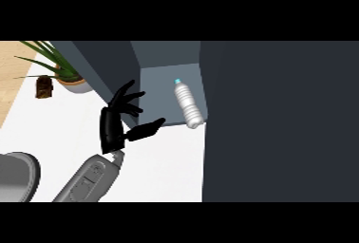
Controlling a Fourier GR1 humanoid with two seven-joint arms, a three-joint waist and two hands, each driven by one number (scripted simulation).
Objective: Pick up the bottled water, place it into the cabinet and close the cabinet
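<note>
white counter (161, 166), potted plant (60, 71) — dark cabinet (280, 118)

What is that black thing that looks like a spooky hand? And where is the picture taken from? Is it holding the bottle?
That black thing is a robot's hand, on the end of a grey arm. It shows left of the middle, so it looks like the left one; the other hand is not in the picture. The picture is taken from the robot's head, looking steeply down at a white counter.

The hand is open, with its fingers spread, and it holds nothing. The bottle lies on its side just to the right of the hand, inside the open dark cabinet, its blue cap pointing away from the robot.

At the far left stand a potted plant and a small brown thing I cannot make out. A grey rounded thing shows at the lower left edge.
</note>
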